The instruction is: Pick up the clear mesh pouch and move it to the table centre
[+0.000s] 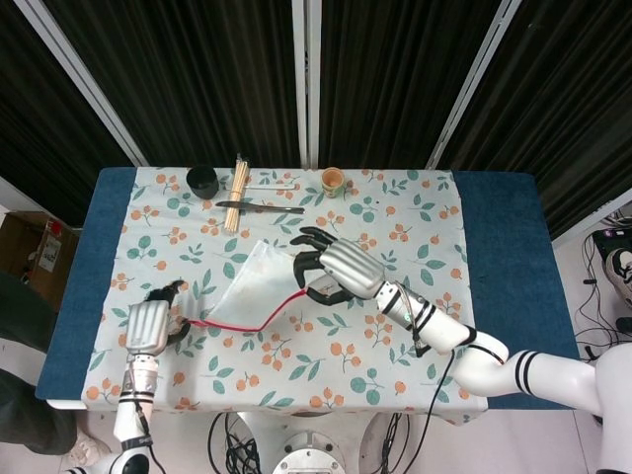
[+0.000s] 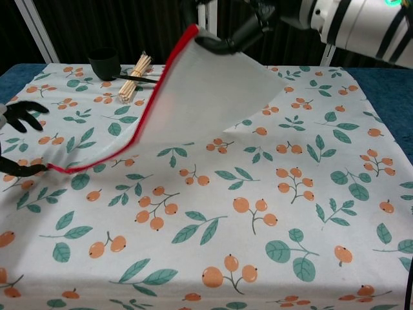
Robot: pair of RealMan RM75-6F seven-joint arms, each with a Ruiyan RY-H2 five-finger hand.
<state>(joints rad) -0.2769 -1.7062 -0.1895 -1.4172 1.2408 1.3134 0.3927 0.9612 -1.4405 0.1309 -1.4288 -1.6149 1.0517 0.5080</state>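
The clear mesh pouch (image 1: 255, 281) with a red zip edge hangs tilted over the left-centre of the floral cloth. In the chest view the pouch (image 2: 200, 103) slopes from high at the back down to the cloth at the left. My right hand (image 1: 336, 272) grips its upper corner by the red edge, seen in the chest view as the right hand (image 2: 239, 26) above the table's back. My left hand (image 1: 148, 324) sits near the left edge with fingers spread. In the chest view the left hand (image 2: 16, 139) holds nothing, and the red zip's low end lies by its lower finger.
A black cup (image 1: 202, 181), a bundle of bamboo skewers (image 1: 238, 188) and a dark-handled tool (image 1: 259, 207) lie at the back left. A small patterned cup (image 1: 333, 180) stands at the back centre. Blue table (image 1: 504, 227) shows beyond the cloth on both sides.
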